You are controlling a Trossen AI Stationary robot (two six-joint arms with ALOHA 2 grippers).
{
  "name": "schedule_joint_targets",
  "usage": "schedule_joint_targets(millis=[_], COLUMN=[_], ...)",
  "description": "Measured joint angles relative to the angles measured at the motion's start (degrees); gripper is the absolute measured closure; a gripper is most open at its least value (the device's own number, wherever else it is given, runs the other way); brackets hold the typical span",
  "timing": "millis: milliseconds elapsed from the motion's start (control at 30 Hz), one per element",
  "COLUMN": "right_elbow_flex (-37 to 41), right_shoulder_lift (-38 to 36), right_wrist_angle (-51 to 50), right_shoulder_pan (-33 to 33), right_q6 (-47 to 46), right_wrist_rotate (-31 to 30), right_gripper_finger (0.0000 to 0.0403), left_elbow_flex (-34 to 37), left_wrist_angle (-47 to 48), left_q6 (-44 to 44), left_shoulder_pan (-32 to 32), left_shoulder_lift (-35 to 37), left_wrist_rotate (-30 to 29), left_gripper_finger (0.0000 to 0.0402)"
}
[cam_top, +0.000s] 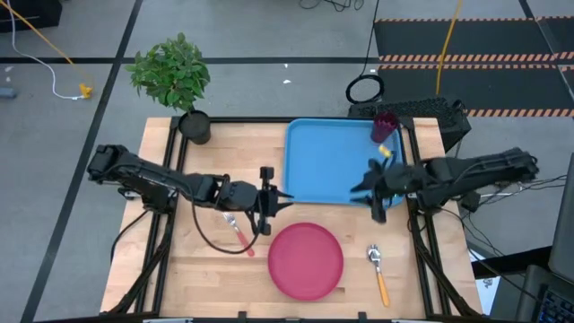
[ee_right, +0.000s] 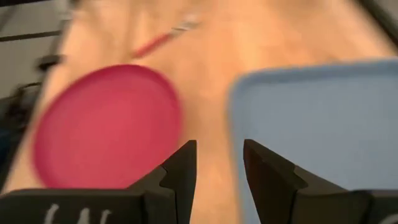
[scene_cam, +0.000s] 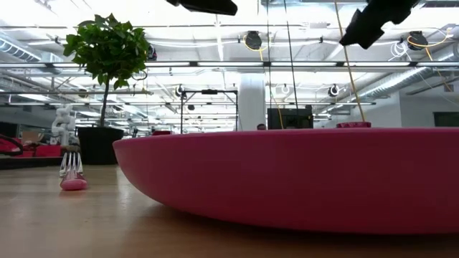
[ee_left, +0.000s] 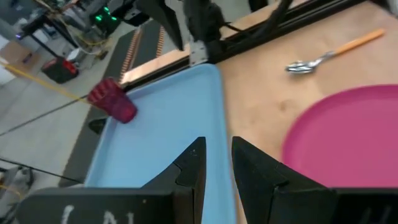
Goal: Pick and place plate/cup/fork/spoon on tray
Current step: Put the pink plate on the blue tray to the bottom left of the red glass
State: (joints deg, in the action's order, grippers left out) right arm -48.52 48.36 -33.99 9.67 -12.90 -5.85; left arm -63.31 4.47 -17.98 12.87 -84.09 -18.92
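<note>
The light-blue tray lies at the table's far middle, with the maroon cup standing in its far right corner. The pink-red plate lies on the wood near the front edge. The fork lies left of the plate and the orange-handled spoon right of it. My left gripper hovers at the tray's near left corner, fingers slightly apart and empty. My right gripper hovers over the tray's near right corner, open and empty.
A potted plant in a black pot stands at the table's far left corner. Black frame rails run along the table's edges. Bare wood lies between the plate and the tray and left of the fork.
</note>
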Motion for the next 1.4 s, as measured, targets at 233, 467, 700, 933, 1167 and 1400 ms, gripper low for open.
schedule_joint_targets(millis=[233, 467, 700, 933, 1167, 1400], right_elbow_flex=[2.0, 2.0, 2.0, 1.9, 1.9, 1.9], right_shoulder_lift=[10.1, 21.9, 30.7, 37.7, 42.1, 45.1], right_wrist_angle=[9.7, 17.3, 25.7, 34.9, 39.7, 39.5], right_shoulder_pan=[13.6, 24.1, 30.2, 31.5, 31.5, 31.4], right_q6=[-2.4, -4.5, -7.5, -4.8, -0.6, 2.1], right_wrist_rotate=[0.0, 2.7, 3.2, 3.3, 4.5, 4.6], right_gripper_finger=[0.0277, 0.0277, 0.0277, 0.0277, 0.0277, 0.031], left_elbow_flex=[0.0, 0.0, 0.0, 0.0, 0.0, 0.0], left_wrist_angle=[0.5, 0.5, 0.3, -0.2, -0.1, 0.0], left_q6=[4.4, 8.3, 12.3, 15.4, 16.0, 16.0], left_shoulder_pan=[2.9, 4.4, 4.6, 5.2, 6.4, 7.6], left_shoulder_lift=[0.0, 0.0, 0.0, 0.0, 0.0, 0.0], left_wrist_rotate=[0.0, 0.0, 0.0, -0.2, -0.2, -0.3], left_gripper_finger=[0.0321, 0.0321, 0.0321, 0.0321, 0.0321, 0.0321])
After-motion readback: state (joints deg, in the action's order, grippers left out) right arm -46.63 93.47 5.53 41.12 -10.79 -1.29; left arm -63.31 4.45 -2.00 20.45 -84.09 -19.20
